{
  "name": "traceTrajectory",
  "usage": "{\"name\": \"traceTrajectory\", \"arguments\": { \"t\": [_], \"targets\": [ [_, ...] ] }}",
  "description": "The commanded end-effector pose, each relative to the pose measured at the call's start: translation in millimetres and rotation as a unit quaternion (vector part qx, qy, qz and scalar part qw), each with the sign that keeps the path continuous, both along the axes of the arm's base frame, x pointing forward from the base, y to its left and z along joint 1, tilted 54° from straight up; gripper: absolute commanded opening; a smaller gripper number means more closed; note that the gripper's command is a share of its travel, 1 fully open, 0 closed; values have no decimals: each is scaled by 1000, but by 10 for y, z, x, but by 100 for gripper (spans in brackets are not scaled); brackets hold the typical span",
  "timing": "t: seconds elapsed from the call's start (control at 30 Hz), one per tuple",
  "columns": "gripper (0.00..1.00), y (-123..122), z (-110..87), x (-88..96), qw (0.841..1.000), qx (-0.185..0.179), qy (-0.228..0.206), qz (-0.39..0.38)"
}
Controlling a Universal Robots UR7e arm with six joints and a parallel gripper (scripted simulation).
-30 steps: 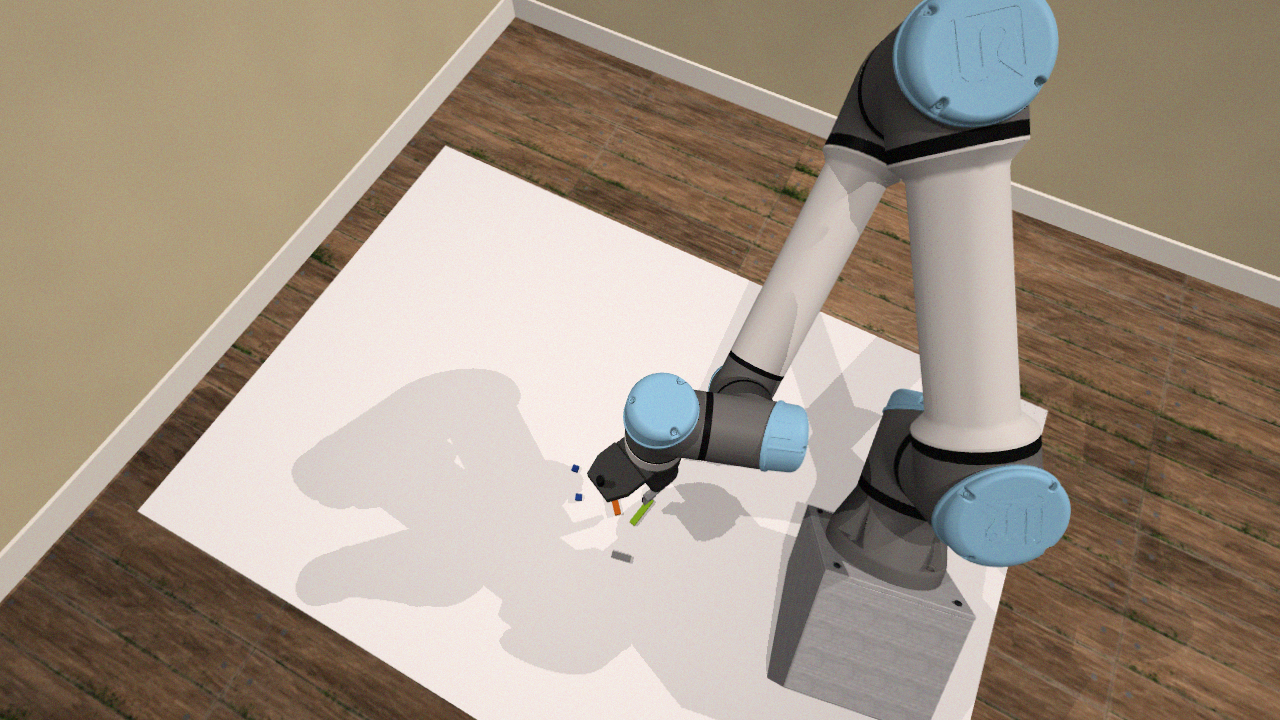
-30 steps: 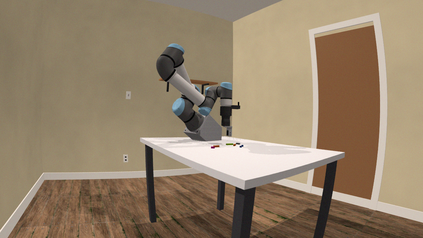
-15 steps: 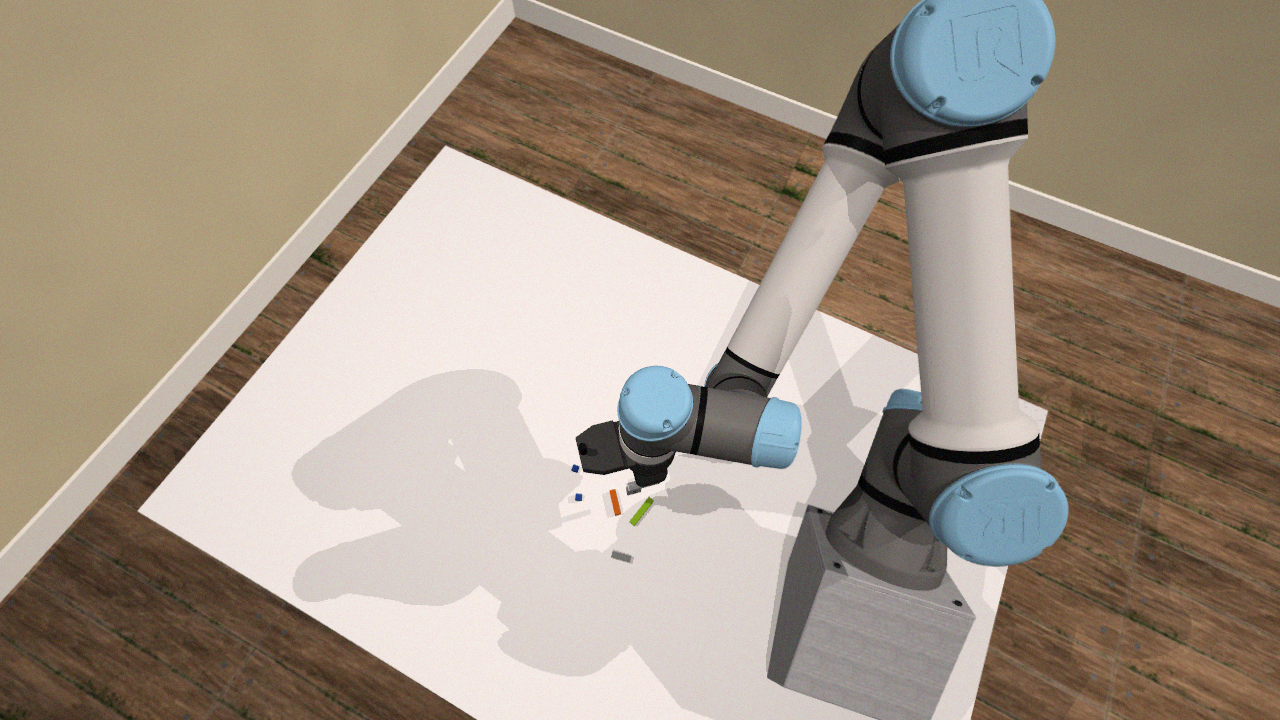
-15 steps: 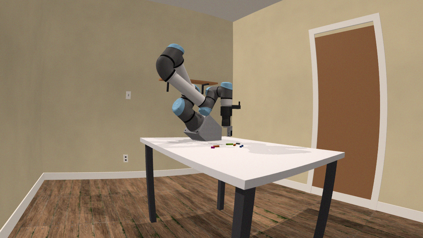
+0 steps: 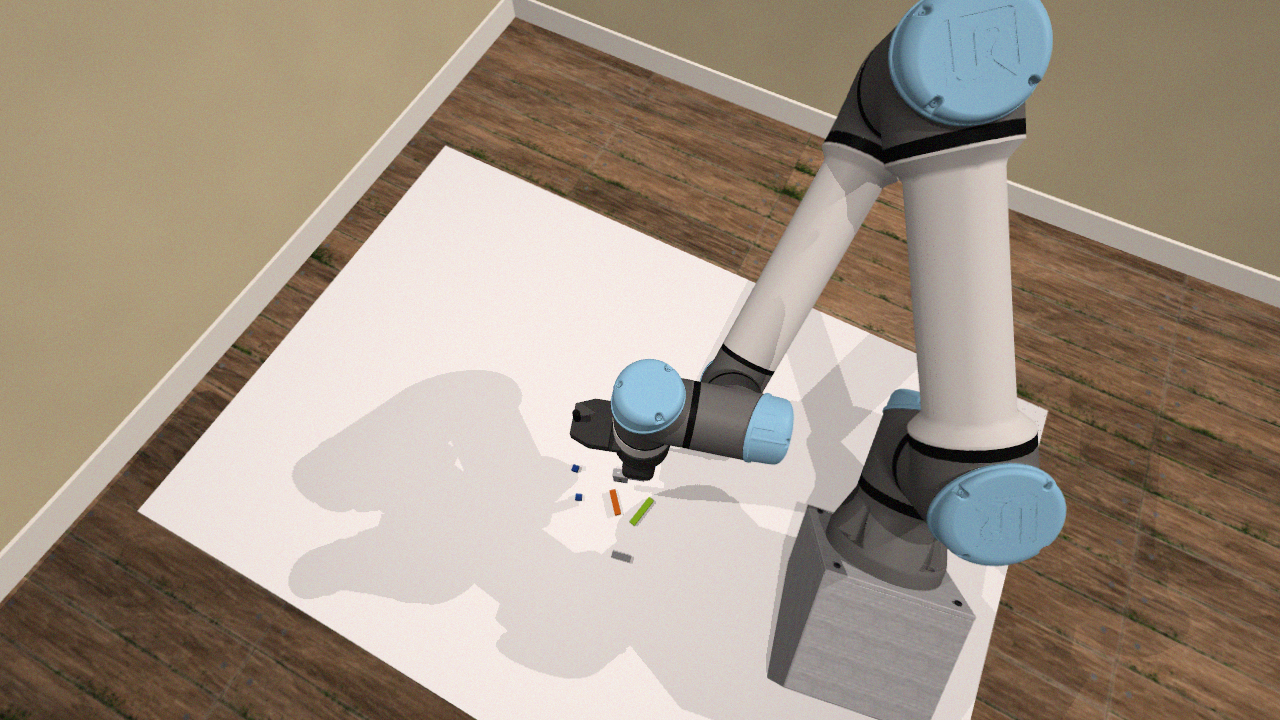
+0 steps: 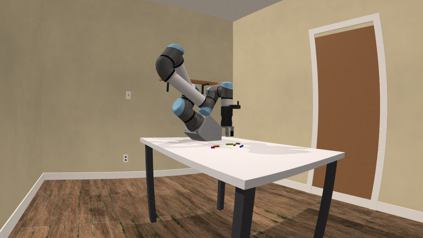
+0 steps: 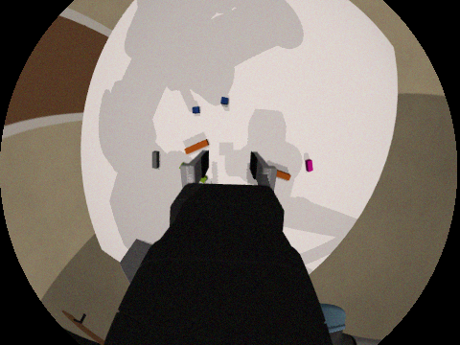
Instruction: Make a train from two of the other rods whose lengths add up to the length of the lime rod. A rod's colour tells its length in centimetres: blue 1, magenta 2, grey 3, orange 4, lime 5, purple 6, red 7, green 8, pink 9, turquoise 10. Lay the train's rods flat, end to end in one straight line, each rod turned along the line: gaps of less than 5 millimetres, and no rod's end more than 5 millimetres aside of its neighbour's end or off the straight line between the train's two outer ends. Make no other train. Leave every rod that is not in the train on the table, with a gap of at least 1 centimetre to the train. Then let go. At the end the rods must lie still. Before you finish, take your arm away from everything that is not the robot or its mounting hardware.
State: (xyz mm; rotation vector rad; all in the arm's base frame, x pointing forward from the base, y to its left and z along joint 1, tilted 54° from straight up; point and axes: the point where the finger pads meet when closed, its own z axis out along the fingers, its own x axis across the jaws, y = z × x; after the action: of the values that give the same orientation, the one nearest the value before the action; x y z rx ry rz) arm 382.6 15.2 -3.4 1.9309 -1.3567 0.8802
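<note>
Gripper (image 5: pixel 626 474) (image 6: pixel 229 132) (image 7: pixel 229 159) open and empty above the table near the lime rod (image 5: pixel 641 511) (image 6: pixel 229 144) (image 7: pixel 204 179)

Its two fingers stand fully apart, pointing down, with nothing between them. The lime rod lies flat on the white table (image 5: pixel 358 313) (image 6: pixel 245 165) (image 7: pixel 345 96); in the wrist view one finger hides much of it.

Just beside the lime rod, one orange rod (image 5: pixel 614 502) (image 6: pixel 234 144) (image 7: pixel 196 147) lies at a slant to it, the two drawing closer at one end without touching. Beyond that orange rod, as seen from the lime rod, are two blue rods, one (image 5: pixel 578 497) (image 6: pixel 242 145) (image 7: pixel 195 109) a little closer to the lime rod than the other (image 5: pixel 575 468) (image 6: pixel 240 146) (image 7: pixel 224 101). The blue rods lie near each other but apart.

A grey rod (image 5: pixel 622 556) (image 6: pixel 237 143) (image 7: pixel 155 159) also lies near the lime rod, clearly separate from it. On the opposite side of the lime rod from the grey one are a second orange rod (image 6: pixel 216 146) (image 7: pixel 284 175) and, farther out, a magenta rod (image 6: pixel 212 147) (image 7: pixel 309 165). These two are close neighbours, with a gap between them and turned different ways in the wrist view, so they do not form a straight train. The arm hides both in the top view.
</note>
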Motion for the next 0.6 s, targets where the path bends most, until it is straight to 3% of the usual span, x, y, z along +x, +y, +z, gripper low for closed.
{"name": "traceTrajectory", "arguments": {
  "t": [0.0, 0.37, 0.43, 0.57],
  "targets": [
    [100, -25, 50, 51, 996, 10, -64, -53],
    [100, -88, 148, 124, 971, 37, -188, -146],
    [100, -88, 148, 124, 971, 37, -188, -146],
    [100, -118, 193, 150, 950, 49, -245, -188]
  ]
}}
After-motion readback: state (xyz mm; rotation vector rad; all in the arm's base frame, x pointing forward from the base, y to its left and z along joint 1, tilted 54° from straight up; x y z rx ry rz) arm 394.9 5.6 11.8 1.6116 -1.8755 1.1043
